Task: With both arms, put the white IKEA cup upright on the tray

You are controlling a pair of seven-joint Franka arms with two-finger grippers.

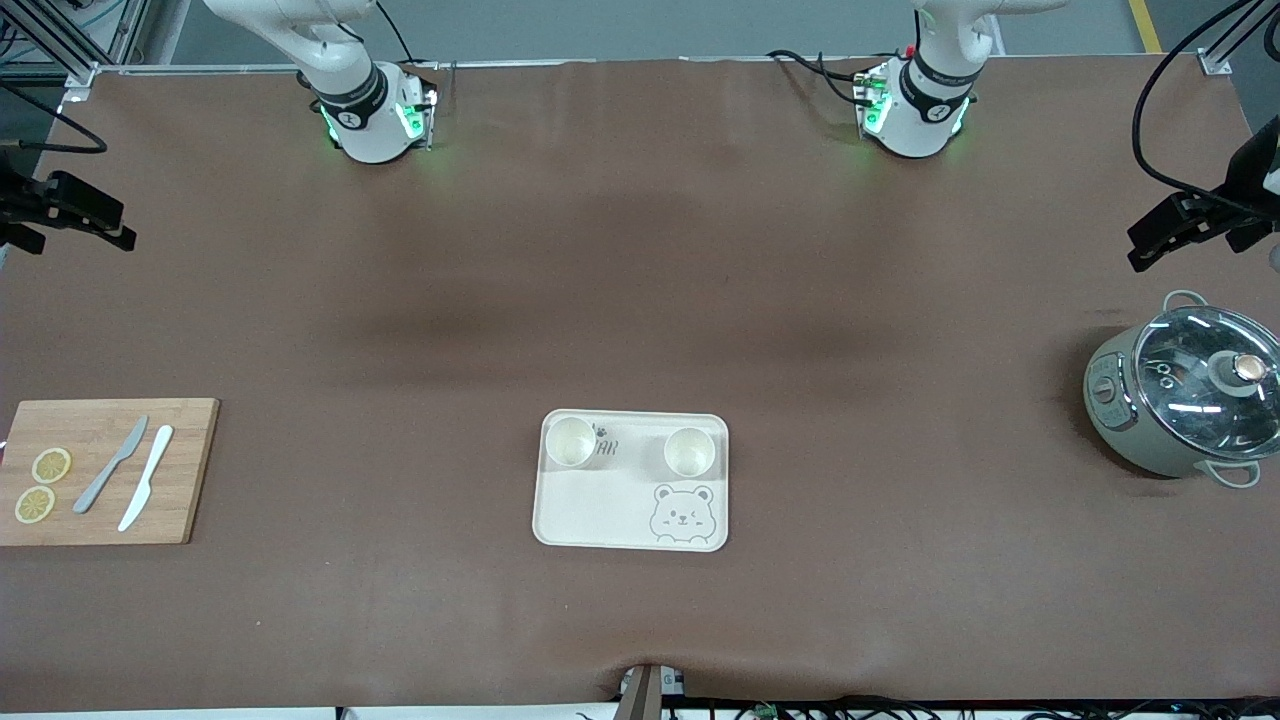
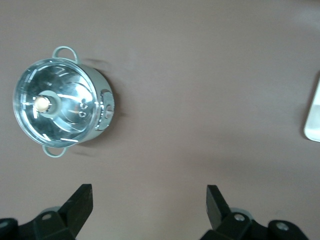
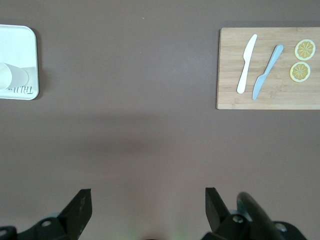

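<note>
Brown matte table cover [image 1: 640, 300] across the whole bench, slightly creased near the front camera's edge.

Nearest band: cream tray [image 1: 600, 515] mid-table, flat, bear face printed in the corner nearest the camera toward the left arm's end. Two white cups on it, both upright, mouths up, along the tray edge farthest from the camera: one cup [image 1: 571, 442] in the corner toward the right arm's end, second cup [image 1: 689, 451] toward the left arm's end, apart from each other, lettering between them partly covered. Neither touched by anything.

Same band, right arm's end: wooden cutting board [image 1: 180, 500] carrying two lemon slices [image 1: 51, 465], a grey knife [image 1: 111, 464] and a white knife [image 1: 146, 491], knives side by side, not touching.

Slightly farther, left arm's end: grey-green electric pot [image 1: 1120, 410] with glass lid [image 1: 1205, 380] on, knob on top, two loop handles.

Farther still, at the view's edges: left gripper [image 2: 149, 205] up over bare cover beyond pot and tray, fingers spread wide, nothing between them. Right gripper [image 3: 148, 207] up over bare cover beyond tray and cutting board, fingers likewise wide apart, nothing held. Both arms waiting, clear of the tray.

Farthest: both arm bases [image 1: 375, 120] along the table edge, green lights on.
</note>
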